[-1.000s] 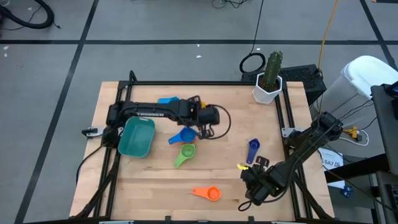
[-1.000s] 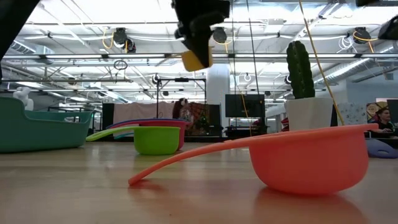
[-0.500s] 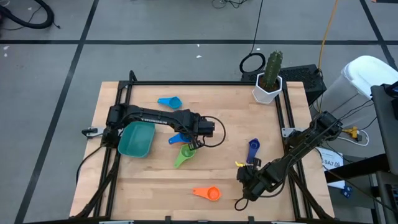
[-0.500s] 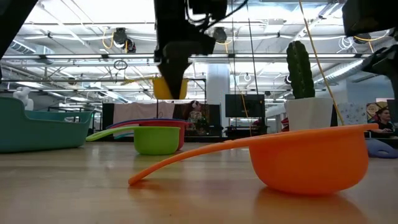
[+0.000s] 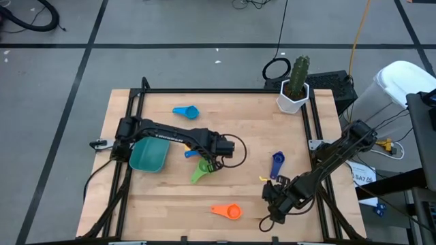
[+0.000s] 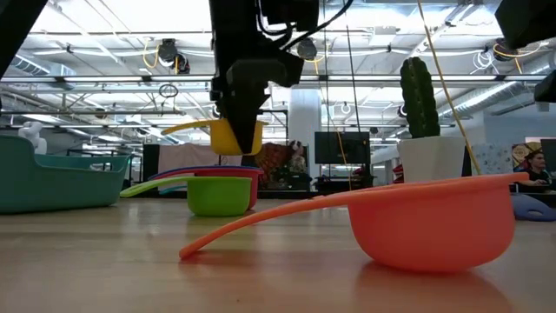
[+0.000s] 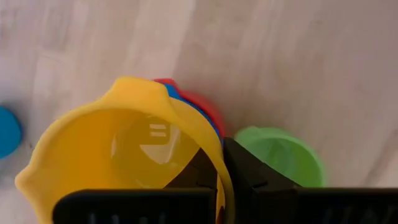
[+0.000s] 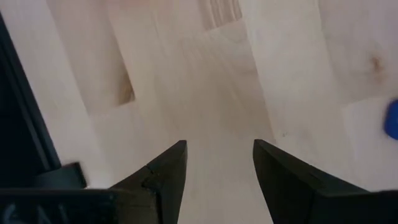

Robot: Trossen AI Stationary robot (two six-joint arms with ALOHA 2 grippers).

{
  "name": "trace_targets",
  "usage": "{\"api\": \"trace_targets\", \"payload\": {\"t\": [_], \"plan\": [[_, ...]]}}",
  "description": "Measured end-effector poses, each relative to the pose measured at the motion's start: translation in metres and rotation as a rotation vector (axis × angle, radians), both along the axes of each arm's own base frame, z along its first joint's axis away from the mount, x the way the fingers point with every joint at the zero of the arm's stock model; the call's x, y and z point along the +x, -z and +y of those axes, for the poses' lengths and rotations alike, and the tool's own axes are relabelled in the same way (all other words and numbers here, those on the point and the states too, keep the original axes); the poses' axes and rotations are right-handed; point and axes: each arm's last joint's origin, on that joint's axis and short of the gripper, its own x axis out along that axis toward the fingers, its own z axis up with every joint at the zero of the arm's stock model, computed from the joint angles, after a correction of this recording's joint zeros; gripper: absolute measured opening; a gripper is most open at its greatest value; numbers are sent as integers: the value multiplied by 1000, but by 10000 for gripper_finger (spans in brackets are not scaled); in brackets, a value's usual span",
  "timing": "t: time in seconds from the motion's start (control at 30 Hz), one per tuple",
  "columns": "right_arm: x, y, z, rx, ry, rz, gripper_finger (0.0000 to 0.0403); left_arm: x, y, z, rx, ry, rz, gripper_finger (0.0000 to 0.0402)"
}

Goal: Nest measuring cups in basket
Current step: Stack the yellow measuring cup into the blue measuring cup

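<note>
My left gripper (image 5: 213, 156) is shut on the yellow cup (image 6: 235, 136) and hangs over a stack of a red cup (image 7: 206, 109) and a blue cup (image 5: 191, 152). The green cup (image 5: 201, 169) lies beside that stack on the table. The teal basket (image 5: 150, 154) stands to the left of them. Light blue cup (image 5: 185, 111) lies toward the far edge, dark blue cup (image 5: 276, 163) to the right, orange cup (image 5: 228, 211) near the front. My right gripper (image 8: 217, 162) is open over bare wood at the near right. My left gripper holds the yellow cup by its side wall (image 7: 219, 163), one finger (image 7: 198, 169) inside the bowl and the other (image 7: 252, 177) outside. The fingers come from above, pointing down. The cup is lifted clear and roughly level, its handle (image 6: 184, 129) sticking out sideways just above the red cup.
A white pot with a cactus (image 5: 295, 88) stands at the far right corner. Black frame rails (image 5: 204, 90) run along the table's far edge and sides. Bare wood lies between the green cup and the dark blue cup.
My left gripper has carried the yellow cup from the table's middle toward the near edge and down, ending over the red and blue cups. It stayed shut on the cup throughout. The light blue cup, partly covered by the arm before, now shows whole.
</note>
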Motion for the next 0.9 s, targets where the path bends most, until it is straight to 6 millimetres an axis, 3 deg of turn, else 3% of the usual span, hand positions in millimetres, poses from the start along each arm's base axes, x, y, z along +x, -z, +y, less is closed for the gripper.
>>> {"api": "trace_targets", "payload": {"t": [0.37,0.67,0.9], "plan": [[-4,-8,-2,-15,-25,-39,176,-2,2,-7,6,-35,-3,10],[-7,-8,2,-40,-79,-54,176,-13,33,0,12,-62,60,10],[-7,-8,2,-44,-85,-58,176,-13,36,3,17,-63,55,9]]}}
